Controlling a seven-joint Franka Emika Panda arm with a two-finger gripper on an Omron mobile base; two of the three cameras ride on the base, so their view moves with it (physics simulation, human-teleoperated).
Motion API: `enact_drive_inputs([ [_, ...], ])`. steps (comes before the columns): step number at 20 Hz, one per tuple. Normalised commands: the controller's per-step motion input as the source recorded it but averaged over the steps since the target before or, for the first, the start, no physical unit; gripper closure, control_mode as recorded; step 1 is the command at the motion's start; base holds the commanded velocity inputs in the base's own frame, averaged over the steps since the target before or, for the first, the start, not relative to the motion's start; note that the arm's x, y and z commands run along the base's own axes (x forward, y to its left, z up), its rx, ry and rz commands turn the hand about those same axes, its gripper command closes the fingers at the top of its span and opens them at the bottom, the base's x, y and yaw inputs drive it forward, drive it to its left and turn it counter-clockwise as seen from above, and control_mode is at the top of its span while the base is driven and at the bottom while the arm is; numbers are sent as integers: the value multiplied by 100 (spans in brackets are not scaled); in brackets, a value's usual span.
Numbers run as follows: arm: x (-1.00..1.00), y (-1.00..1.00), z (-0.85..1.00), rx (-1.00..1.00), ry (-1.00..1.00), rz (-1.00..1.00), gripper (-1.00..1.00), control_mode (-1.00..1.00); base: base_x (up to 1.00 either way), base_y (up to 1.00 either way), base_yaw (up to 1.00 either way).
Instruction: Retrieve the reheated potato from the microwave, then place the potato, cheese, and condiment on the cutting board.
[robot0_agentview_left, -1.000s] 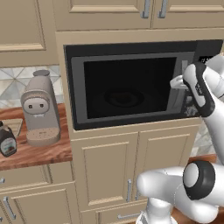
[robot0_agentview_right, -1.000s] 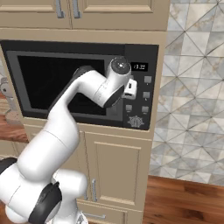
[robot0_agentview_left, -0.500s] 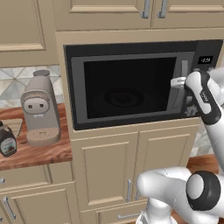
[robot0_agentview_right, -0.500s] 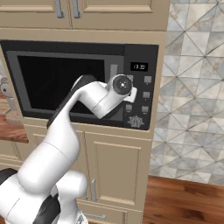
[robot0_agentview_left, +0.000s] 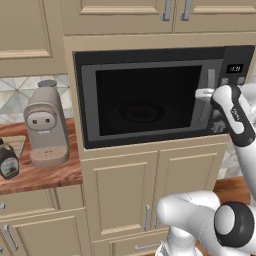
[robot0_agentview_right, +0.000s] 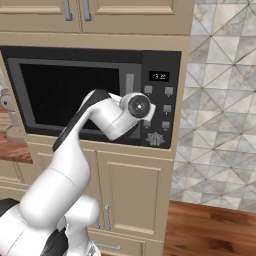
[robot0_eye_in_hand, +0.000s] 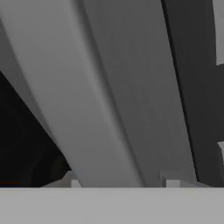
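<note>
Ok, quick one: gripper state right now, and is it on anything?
Gripper: at the microwave door handle, fingers either side of the bar; whether the jaws have clamped on it cannot be told.

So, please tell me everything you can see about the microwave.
The microwave is a large black built-in oven set between beige cabinets. It has a dark glass door, shut, with a grey vertical handle on its right side, and a button panel with a small lit display. The gripper is at the handle, one finger on either side of the bar in the hand view. Only a faint round shape can be seen inside through the dark glass.
</note>
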Motion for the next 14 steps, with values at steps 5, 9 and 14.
enact_drive_inputs([
  [5, -28, 38, -7, 3, 3, 8, 100, -100, 0, 0, 0],
  [9, -57, 28, 1, 4, 9, 1, 100, -100, 0, 0, 0],
  [14, -65, 24, 10, 5, 15, 0, 100, -100, 0, 0, 0],
])
